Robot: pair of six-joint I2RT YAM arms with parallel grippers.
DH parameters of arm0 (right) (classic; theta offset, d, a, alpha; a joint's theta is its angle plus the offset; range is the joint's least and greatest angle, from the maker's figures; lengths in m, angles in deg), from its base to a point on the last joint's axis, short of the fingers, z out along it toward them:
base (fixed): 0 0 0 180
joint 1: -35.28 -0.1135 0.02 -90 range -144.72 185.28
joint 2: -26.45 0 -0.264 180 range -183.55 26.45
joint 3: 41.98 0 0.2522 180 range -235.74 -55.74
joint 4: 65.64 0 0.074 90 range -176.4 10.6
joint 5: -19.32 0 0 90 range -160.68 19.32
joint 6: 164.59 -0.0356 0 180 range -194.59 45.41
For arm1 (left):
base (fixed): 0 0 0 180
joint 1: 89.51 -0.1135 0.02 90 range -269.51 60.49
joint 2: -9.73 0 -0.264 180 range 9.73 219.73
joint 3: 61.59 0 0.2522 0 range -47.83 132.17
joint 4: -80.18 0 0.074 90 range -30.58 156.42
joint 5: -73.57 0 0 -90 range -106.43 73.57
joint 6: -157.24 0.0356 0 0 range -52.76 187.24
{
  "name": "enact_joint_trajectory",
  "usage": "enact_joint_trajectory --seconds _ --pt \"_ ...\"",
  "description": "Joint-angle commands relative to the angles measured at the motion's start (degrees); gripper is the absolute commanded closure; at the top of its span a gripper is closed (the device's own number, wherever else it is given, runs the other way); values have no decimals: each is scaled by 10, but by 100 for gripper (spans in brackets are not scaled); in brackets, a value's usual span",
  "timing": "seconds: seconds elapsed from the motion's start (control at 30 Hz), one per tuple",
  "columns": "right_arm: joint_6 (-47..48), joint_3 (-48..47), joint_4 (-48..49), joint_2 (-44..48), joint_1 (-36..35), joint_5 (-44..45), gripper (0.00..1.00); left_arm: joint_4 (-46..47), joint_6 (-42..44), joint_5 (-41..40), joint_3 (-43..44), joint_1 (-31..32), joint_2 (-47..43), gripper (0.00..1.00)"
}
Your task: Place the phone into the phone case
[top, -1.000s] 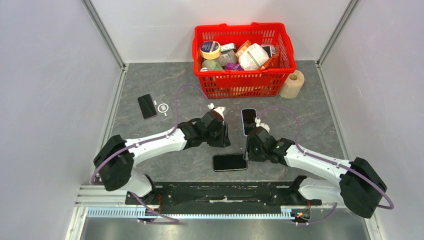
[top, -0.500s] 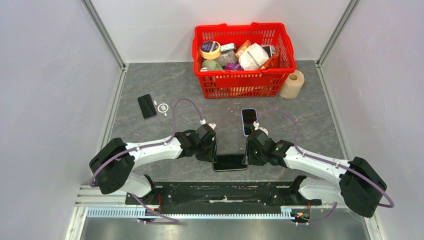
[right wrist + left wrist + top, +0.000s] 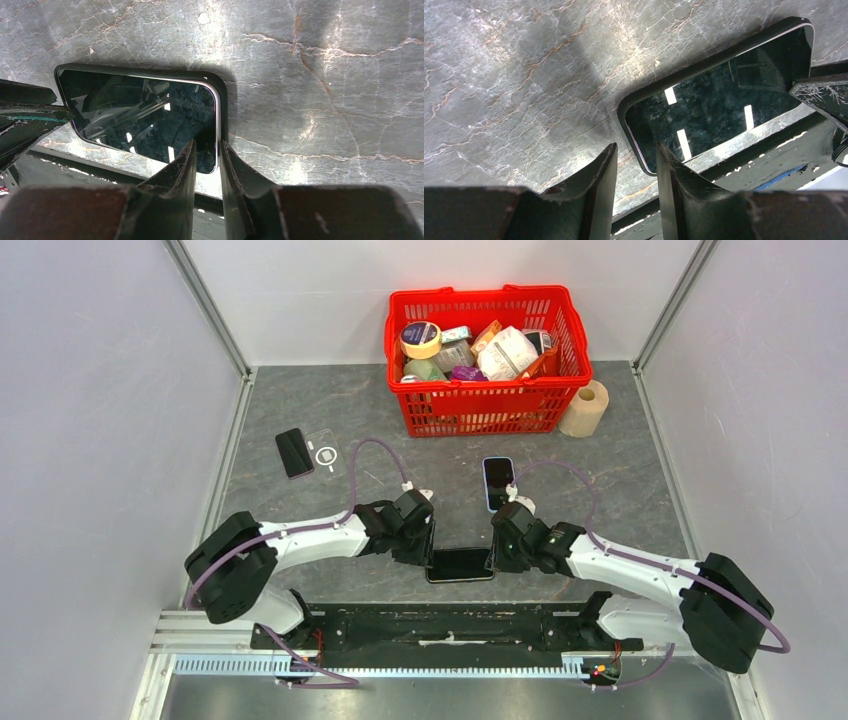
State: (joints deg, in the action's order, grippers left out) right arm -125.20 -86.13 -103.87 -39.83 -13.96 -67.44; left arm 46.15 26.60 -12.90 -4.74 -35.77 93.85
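Black glass-fronted phone in dark case (image 3: 459, 564), flat on grey marbled table (image 3: 300, 400), flanked by left gripper (image 3: 636, 165) and right gripper (image 3: 205, 160), both narrowly parted, empty; seating seemingly underway, edge pressing likely next.

Phone (image 3: 459, 564) ends under both grippers in the top view; basket (image 3: 487, 405) contents too small.

No words, brands or numbers can be read anywhere. The packets in the red basket (image 3: 487, 350) at twelve o'clock carry print, but it is too small to make out; the clear phone case (image 3: 324, 452) at ten o'clock perhaps shows a ring mark.
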Motion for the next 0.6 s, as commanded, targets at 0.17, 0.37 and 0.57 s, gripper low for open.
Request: enact_joint_trajectory --seconds 0.17,0.37,0.57 --pt "-21 8 -15 -22 -32 0 83 15 -1 -4 1 1 18 62" --pt "-30 9 8 -61 -47 -1 95 23 -6 -2 -2 1 24 63" --pt "-40 10 35 -111 -62 2 100 25 -8 -2 1 1 29 65"
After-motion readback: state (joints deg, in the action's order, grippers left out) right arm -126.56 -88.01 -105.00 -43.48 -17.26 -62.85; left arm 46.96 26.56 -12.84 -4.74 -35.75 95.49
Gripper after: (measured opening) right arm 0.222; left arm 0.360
